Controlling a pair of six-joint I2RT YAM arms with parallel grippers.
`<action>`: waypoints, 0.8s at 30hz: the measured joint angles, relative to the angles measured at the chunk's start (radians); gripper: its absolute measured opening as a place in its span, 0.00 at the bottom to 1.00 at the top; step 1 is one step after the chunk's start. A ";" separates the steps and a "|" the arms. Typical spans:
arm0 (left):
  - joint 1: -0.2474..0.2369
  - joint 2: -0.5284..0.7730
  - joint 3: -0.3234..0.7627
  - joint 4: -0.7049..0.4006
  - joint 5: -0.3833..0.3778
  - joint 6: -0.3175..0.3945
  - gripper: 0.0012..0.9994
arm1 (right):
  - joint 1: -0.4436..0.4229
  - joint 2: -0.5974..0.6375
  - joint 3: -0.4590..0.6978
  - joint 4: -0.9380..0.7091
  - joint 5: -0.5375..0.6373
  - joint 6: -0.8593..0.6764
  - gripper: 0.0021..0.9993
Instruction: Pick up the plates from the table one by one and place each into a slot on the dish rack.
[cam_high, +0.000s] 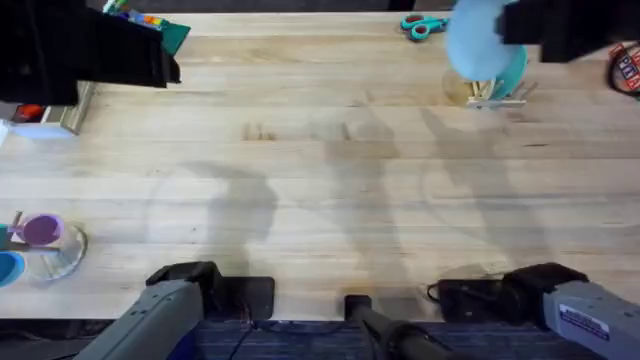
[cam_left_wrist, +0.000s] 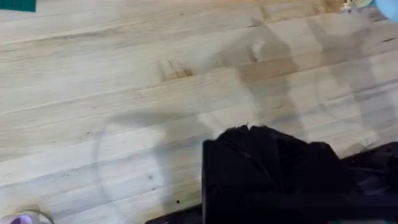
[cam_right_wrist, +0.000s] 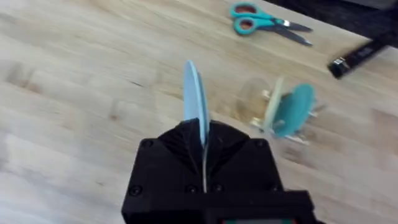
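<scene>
Pale plank-grained wood makes up the counter (cam_high: 320, 170), and the dish rack (cam_high: 490, 92) stands on it with a darker teal plate (cam_right_wrist: 291, 109) and a pale yellow-cream plate (cam_right_wrist: 273, 102) upright between its pegs. Just above the rack, the right pincer (cam_right_wrist: 202, 146) is pinching the light blue plate (cam_right_wrist: 194, 99) by its rim — the plate is held on edge, near the rack but apart from it. Teal scissors (cam_right_wrist: 261, 18) lie beyond the rack. Well away from the rack is the left pincer (cam_left_wrist: 249, 134), high over bare wood; whether it is spread or pressed together I cannot tell.
</scene>
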 joint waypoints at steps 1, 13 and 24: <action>0.000 0.000 0.000 0.000 0.000 0.000 0.04 | -0.017 -0.012 0.000 -0.009 0.010 -0.005 0.03; 0.000 0.000 0.000 -0.001 -0.001 0.001 0.98 | -0.195 -0.141 0.000 -0.028 0.044 -0.020 0.03; 0.000 0.000 0.000 -0.013 -0.003 0.000 0.99 | -0.220 -0.145 0.000 -0.035 0.047 -0.026 0.03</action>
